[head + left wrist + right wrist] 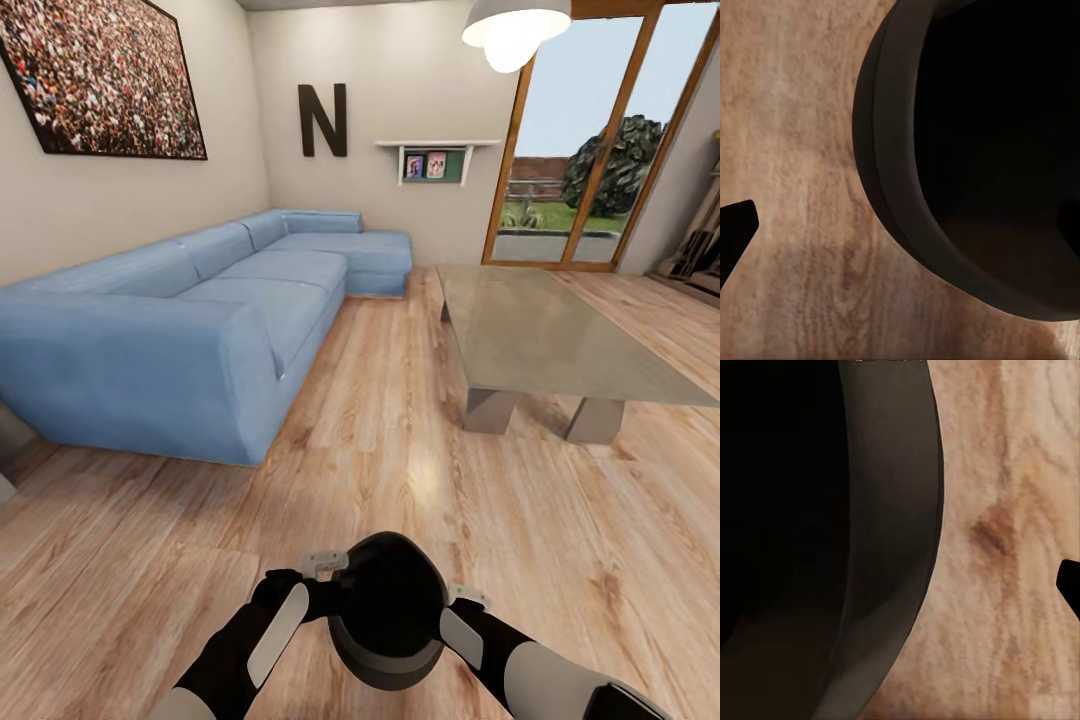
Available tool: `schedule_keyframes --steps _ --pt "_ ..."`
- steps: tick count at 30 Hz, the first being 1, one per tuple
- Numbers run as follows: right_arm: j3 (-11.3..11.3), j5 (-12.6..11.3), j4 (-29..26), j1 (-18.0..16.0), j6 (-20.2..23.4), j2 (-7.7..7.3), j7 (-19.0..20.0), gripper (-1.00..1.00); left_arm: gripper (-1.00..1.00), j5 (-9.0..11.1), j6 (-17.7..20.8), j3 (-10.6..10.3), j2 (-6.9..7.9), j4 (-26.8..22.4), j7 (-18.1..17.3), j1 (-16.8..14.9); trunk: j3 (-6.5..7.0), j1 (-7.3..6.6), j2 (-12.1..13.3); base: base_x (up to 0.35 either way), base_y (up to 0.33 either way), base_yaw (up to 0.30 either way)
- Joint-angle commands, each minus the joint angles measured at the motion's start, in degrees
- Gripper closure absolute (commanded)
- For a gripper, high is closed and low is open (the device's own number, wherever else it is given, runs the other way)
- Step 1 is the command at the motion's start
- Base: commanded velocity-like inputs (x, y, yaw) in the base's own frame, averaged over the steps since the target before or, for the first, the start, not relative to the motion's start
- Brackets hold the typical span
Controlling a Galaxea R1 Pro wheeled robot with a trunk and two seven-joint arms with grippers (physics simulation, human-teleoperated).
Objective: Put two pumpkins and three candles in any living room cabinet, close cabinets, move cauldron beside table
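A black round cauldron point(388, 605) stands in front of me on the wooden floor, between both arms. My left gripper point(322, 572) is open around its rim on the left side, and my right gripper point(462, 603) is open around the rim on the right. In the left wrist view the thick dark rim of the cauldron point(896, 202) runs between the fingers, one fingertip point(736, 225) outside it. In the right wrist view the cauldron wall point(885, 547) lies beside an outer fingertip point(1069, 585). The glass-topped table point(540, 330) stands ahead to the right, well beyond the cauldron.
A long blue corner sofa point(190, 330) fills the left side. A wooden-floor lane point(400, 400) runs between the sofa and the table. Glass patio doors point(590, 140) stand at the back right, and a pendant lamp point(515, 25) hangs overhead.
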Motion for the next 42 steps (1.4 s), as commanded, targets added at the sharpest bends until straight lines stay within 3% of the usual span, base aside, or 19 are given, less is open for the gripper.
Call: schedule_keyframes --steps 1,7,14,22,25,31,42 --pt "0.38 -0.24 -0.12 -0.04 0.25 -0.03 -0.36 -1.0 -1.0 0.61 0.09 -0.11 0.02 -0.04 0.55 -0.03 -0.05 -0.01 -0.02 0.0 0.0 0.0" --pt "0.38 -0.19 -0.13 -0.04 0.25 0.04 -0.34 -1.0 -1.0 0.61 0.09 -0.21 0.02 0.15 0.47 -0.03 -1.16 0.12 -0.09 0.0 0.0 0.0" --pt "0.38 -0.19 -0.21 -0.04 0.25 0.04 -0.28 -1.0 -1.0 0.88 -0.13 -0.2 0.02 0.23 0.45 -0.03 -1.16 0.12 -0.09 0.0 0.0 0.0" --pt "0.38 -0.1 -0.28 -0.04 0.21 0.01 -0.28 -1.0 -1.0 0.88 -3.2 -0.29 -0.1 3.12 0.45 -0.13 -1.16 0.12 -0.09 0.0 0.0 0.0" --pt "0.38 -0.1 -0.42 -0.04 0.18 -0.03 -0.28 -1.0 -1.0 0.7 -4.97 -0.34 -0.77 5.67 0.37 -0.67 -1.16 0.12 -0.09 0.0 0.0 0.0" --pt "0.38 -0.1 -0.47 -0.04 0.18 -0.04 -0.28 -1.0 -1.0 0.41 -9.95 -0.67 -1.28 14.42 -4.95 -3.91 -1.16 0.12 -0.09 0.0 0.0 0.0" --pt "0.38 -0.1 -0.56 -0.04 0.17 -0.04 -0.28 -1.0 -1.0 0.35 -10.8 -0.73 -1.3 15.72 -6.48 -4.34 -1.6 0.17 -0.12 0.0 0.0 0.0"
